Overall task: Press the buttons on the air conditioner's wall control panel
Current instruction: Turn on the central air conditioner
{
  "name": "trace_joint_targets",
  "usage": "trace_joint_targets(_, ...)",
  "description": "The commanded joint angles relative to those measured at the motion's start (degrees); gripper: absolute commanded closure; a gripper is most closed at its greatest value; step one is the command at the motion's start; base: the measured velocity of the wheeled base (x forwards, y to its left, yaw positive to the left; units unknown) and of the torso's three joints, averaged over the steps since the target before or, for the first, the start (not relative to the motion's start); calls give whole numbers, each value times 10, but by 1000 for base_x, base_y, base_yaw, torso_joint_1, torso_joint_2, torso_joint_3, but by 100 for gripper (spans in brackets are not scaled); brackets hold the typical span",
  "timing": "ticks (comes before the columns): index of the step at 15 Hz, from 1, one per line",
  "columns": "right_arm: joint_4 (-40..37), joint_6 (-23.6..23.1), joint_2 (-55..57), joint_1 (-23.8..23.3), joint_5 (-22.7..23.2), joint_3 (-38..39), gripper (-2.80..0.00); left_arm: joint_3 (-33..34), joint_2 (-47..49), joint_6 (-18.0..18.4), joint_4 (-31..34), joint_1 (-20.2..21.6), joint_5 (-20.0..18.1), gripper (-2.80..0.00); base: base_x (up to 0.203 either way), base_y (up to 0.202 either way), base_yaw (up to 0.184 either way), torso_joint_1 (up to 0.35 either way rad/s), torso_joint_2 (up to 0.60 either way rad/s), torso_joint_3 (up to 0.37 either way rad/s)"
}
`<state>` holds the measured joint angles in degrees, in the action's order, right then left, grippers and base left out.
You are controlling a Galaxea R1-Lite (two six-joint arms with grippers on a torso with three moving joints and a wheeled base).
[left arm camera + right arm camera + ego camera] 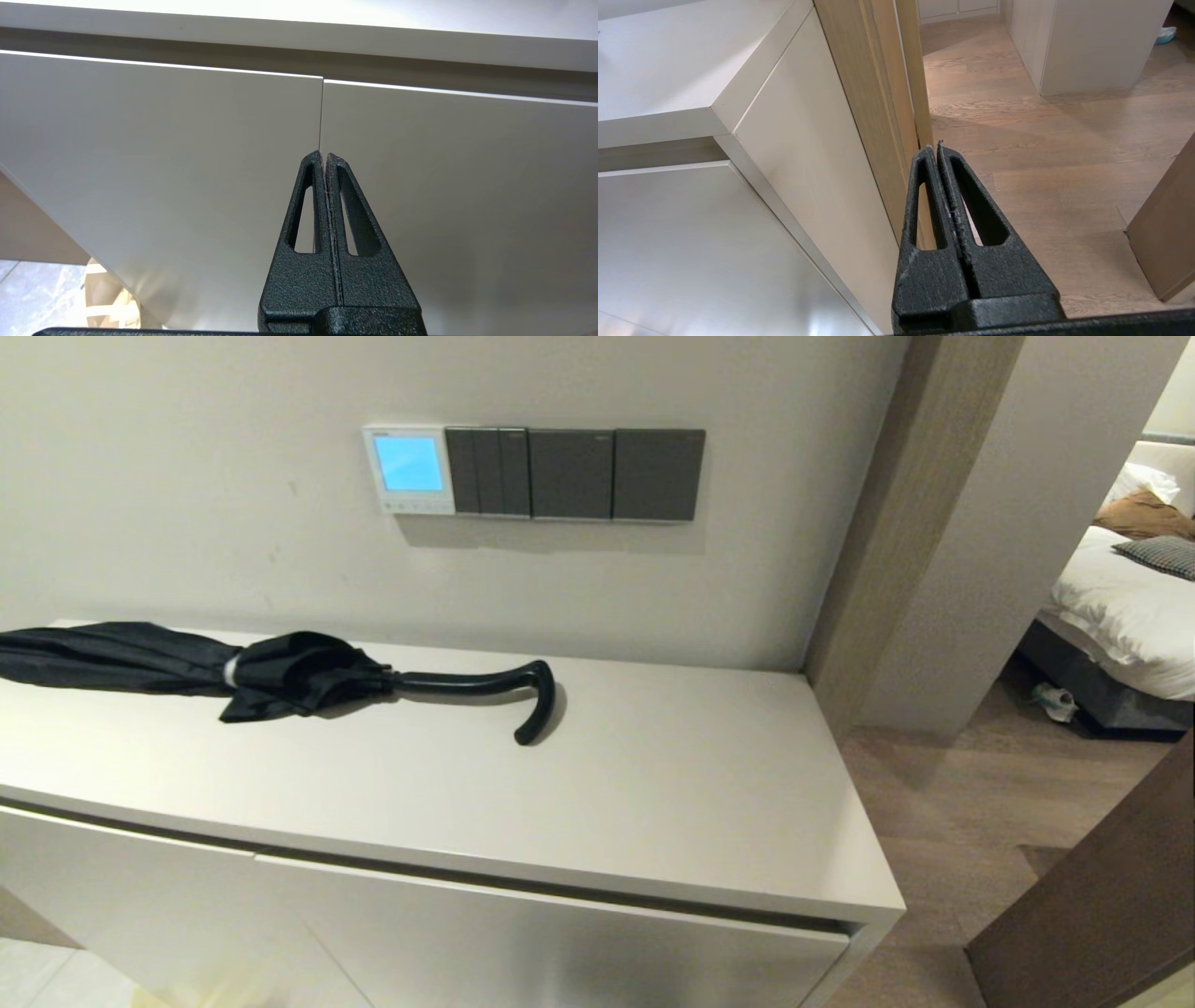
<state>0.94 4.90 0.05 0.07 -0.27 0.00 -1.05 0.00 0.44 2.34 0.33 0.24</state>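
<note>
The air conditioner's wall control panel is a small white square thermostat with a lit blue screen, on the wall above the cabinet in the head view. Its tiny pale buttons run along the strip under the screen. Neither arm shows in the head view. My left gripper is shut and empty, low in front of the cabinet doors. My right gripper is shut and empty, low beside the cabinet's right end, over the wooden floor.
Dark grey switch plates adjoin the panel on its right. A folded black umbrella with a hooked handle lies on the white cabinet top. A wooden door frame stands at the right, with a bed beyond.
</note>
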Motion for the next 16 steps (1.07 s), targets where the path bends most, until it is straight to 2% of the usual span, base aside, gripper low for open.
trace_joint_targets(1, 0, 0, 0, 0, 0, 1, 0, 0, 1, 0, 0, 0, 0, 0, 0, 0, 0, 0, 0, 0)
trace_joint_targets(11, 0, 0, 0, 0, 0, 1, 0, 0, 0, 3, -1, 0, 2, 0, 0, 0, 0, 0, 0, 0)
trace_joint_targets(15, 0, 0, 0, 0, 0, 1, 0, -27, 0, 4, -2, 0, 3, 0, 0, 0, 0, 0, 0, 0)
trace_joint_targets(16, 0, 0, 0, 0, 0, 1, 0, -58, 1, 4, 2, 0, 2, 0, 0, 0, 0, 0, 0, 0)
